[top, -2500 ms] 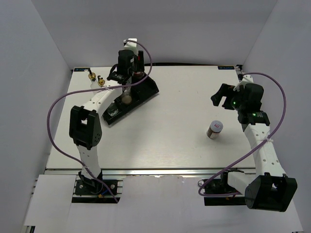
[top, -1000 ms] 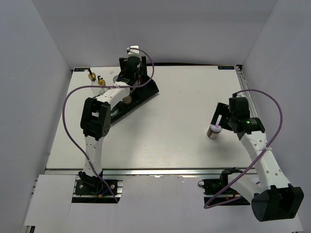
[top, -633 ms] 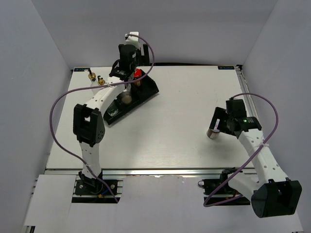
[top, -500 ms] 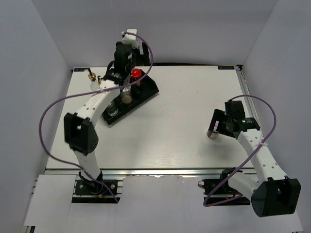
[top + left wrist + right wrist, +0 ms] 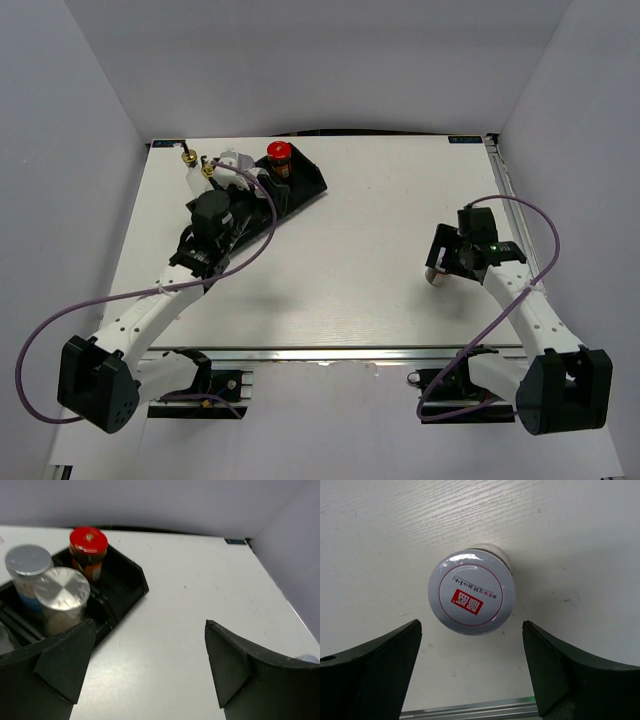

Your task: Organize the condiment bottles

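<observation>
A red-lidded dark jar (image 5: 278,158) stands in the far end of the black tray (image 5: 305,186). It also shows in the left wrist view (image 5: 88,550), with two silver-capped shakers (image 5: 28,565) (image 5: 62,595) in tray compartments beside it. Two glass bottles with gold spouts (image 5: 187,158) (image 5: 207,168) stand at the far left. My left gripper (image 5: 238,197) (image 5: 150,665) is open and empty, near the tray's near side. My right gripper (image 5: 443,252) (image 5: 471,647) is open, right above the silver-lidded brown jar (image 5: 436,277) (image 5: 471,591), which stands upright on the table and shows between the fingers.
The black tray (image 5: 135,575) lies slanted at the back left. The table's near metal edge (image 5: 470,710) shows at the bottom of the right wrist view. White walls enclose the table on three sides.
My left arm has pulled back from above the tray toward the near left, leaving the red-lidded jar in the tray's far end. My right gripper has moved over the silver-lidded jar.
</observation>
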### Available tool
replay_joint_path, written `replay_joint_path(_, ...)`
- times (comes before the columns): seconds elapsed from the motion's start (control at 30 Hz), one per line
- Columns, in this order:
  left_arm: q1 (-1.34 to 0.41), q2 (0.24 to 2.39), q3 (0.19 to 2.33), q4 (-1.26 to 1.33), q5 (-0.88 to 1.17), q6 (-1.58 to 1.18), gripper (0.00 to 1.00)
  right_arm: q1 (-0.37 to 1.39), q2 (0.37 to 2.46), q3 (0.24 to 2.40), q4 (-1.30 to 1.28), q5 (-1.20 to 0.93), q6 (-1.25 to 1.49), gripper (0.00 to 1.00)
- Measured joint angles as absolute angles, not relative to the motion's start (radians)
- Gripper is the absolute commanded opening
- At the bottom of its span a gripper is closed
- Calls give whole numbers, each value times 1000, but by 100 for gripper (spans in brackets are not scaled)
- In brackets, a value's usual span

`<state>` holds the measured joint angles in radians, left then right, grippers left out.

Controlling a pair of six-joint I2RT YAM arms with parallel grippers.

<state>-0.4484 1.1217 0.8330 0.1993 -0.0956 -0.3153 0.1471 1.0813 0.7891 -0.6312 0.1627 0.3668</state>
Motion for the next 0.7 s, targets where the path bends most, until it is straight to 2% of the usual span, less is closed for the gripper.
replay_joint_path(0.17, -451, 1108, 813, 178, -96, -348, 98, 147, 1150, 789, -579, 192, 382, 75)
replay_joint_path(0.27, -451, 1077, 807, 171, -120, -361, 98, 151, 1185, 791, -565, 209, 395, 56)
replay_joint_path(0.3, -451, 1059, 800, 175, -133, -368, 98, 151, 1188, 796, -564, 212, 400, 40)
replay_joint_path(0.33, -451, 1037, 788, 181, -150, -373, 98, 151, 1190, 796, -560, 216, 406, 30)
replay_joint_path(0.4, -451, 995, 762, 186, -180, -384, 98, 151, 1192, 796, -556, 222, 411, 16)
replay_joint_path(0.5, -451, 951, 739, 184, -230, -402, 98, 154, 1190, 797, -557, 222, 401, 10)
replay_joint_path(0.7, -451, 878, 679, 178, -316, -449, 98, 259, 1196, 889, -583, 199, 323, 9)
